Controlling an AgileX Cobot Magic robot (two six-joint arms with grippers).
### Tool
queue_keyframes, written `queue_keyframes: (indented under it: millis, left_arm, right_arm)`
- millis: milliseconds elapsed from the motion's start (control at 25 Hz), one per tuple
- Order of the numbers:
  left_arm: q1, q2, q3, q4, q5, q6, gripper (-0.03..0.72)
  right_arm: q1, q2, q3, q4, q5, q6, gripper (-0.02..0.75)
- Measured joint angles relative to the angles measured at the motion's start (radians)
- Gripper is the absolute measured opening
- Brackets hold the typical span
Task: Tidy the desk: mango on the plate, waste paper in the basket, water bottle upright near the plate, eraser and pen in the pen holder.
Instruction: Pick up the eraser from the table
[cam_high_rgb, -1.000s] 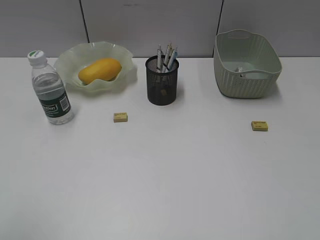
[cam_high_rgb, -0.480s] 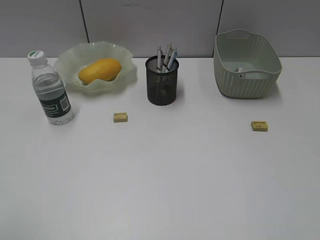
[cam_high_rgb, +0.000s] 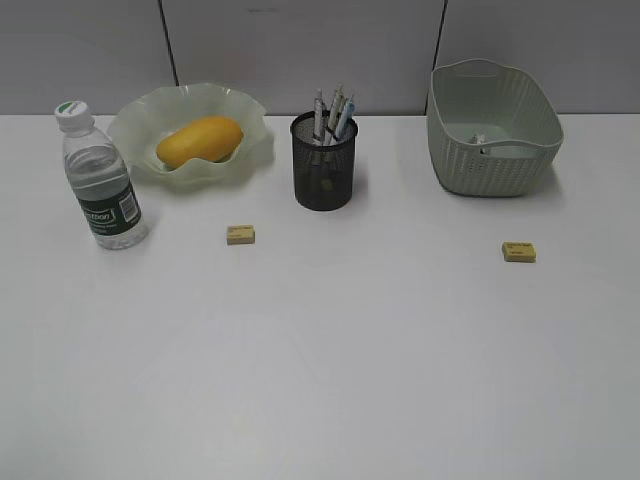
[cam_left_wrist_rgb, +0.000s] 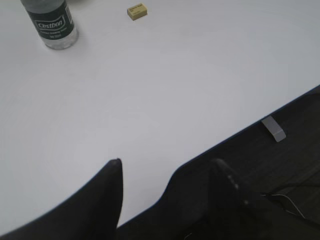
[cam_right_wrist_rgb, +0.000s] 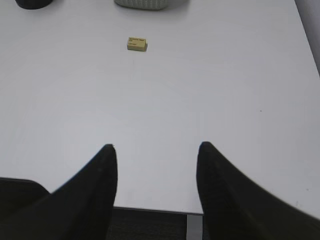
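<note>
Both grippers, left gripper (cam_left_wrist_rgb: 167, 167) and right gripper (cam_right_wrist_rgb: 156, 150), hang half-open and empty at the desk's (cam_high_rgb: 320, 380) near edge. Ahead of the right: eraser (cam_right_wrist_rgb: 137, 44); ahead of the left: second eraser (cam_left_wrist_rgb: 136, 11). Erasers left. Looks done: mango (cam_high_rgb: 200, 140) on plate (cam_high_rgb: 135, 125), water bottle (cam_high_rgb: 100, 180) upright beside it, pens in pen holder (cam_high_rgb: 324, 170), paper scrap seemingly in basket (cam_high_rgb: 495, 170).

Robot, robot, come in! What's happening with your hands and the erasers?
Left gripper and right gripper open, empty, near desk edge. Two erasers loose: one by pen holder, one below basket. Nothing blocking.
</note>
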Motion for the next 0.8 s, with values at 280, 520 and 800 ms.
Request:
queue_keyframes:
  millis: [280,520,800]
  left_arm:
    - [0.006,-0.04,0.001,0.011,0.0,0.017,0.417]
    - [0.081,-0.206,0.001,0.025,0.004,0.018,0.417]
    - [0.24,-0.241,0.002,0.027,0.005,0.019,0.417]
  right_arm:
    - [0.0,0.0,0.0,0.0,0.0,0.0,0.415]
    - [0.0,0.002,0.0,0.0,0.0,0.056,0.419]
    - [0.0,0.139,-0.002,0.0,-0.002,0.072,0.46]
